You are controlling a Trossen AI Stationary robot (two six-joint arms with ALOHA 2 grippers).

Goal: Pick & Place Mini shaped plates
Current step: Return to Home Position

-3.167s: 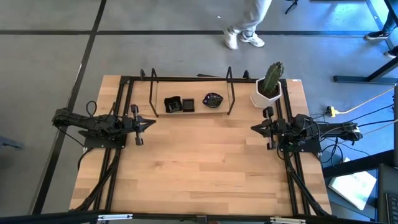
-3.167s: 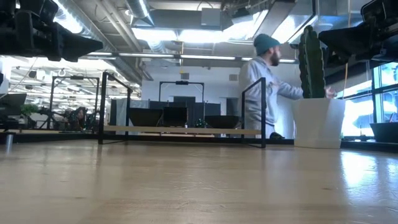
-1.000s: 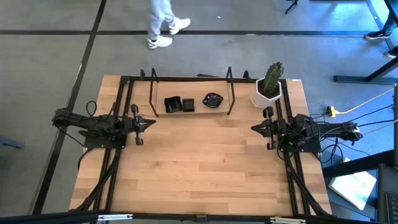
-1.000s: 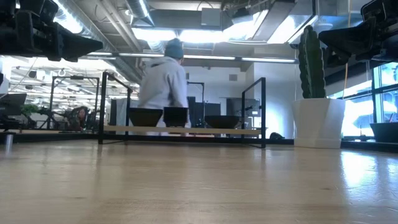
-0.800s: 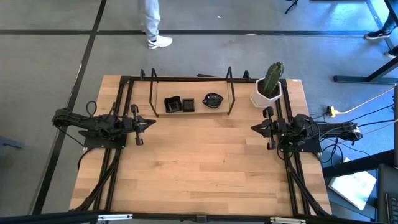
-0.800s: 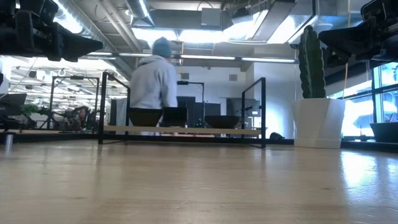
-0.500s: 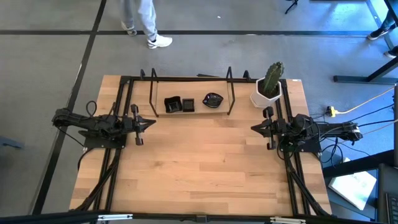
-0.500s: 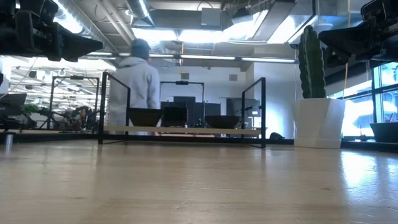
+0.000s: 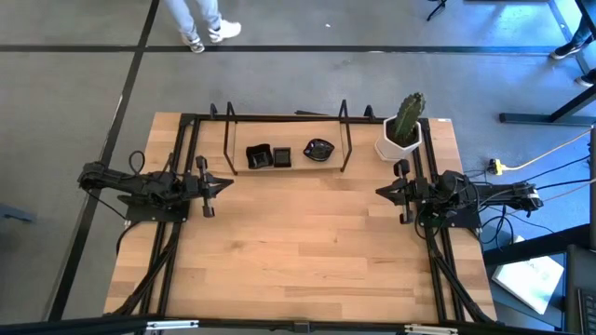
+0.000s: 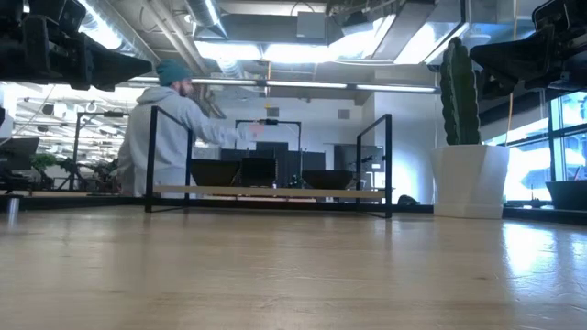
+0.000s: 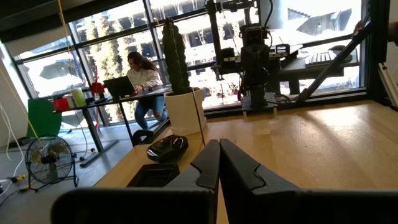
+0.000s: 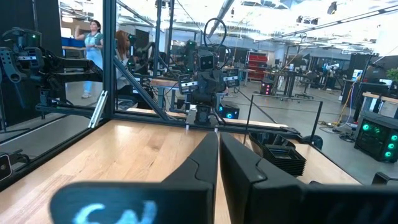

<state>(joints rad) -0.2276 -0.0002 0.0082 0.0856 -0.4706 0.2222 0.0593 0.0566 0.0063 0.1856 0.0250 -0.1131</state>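
Only the person (image 10: pixel 163 128) beyond the table is changing place, walking leftward along the far side since the earlier views; both arms and every dish are staying exactly where they were. The left gripper (image 9: pixel 220 185) is hovering over the left edge of the light wooden table (image 9: pixel 298 251) and the right gripper (image 9: pixel 384 192) over the right edge. They are pointing at each other, each with its fingers pressed together on nothing. I am reading that as a parked pose.

The glossy black mini shaped plates (image 9: pixel 282 156) are resting on the black-framed wooden shelf (image 9: pixel 240 154) at the table's far side, well apart from both grippers. They are lying sorted by shape, seemingly so that like nests on like: the raised-rim squares (image 9: pixel 259 156), the smaller squares (image 9: pixel 282 159) just beside them, and the rounded wavy-edged dishes (image 9: pixel 318 149) nearby. The white cactus pot (image 9: pixel 400 141) is standing off the shelf's right end.
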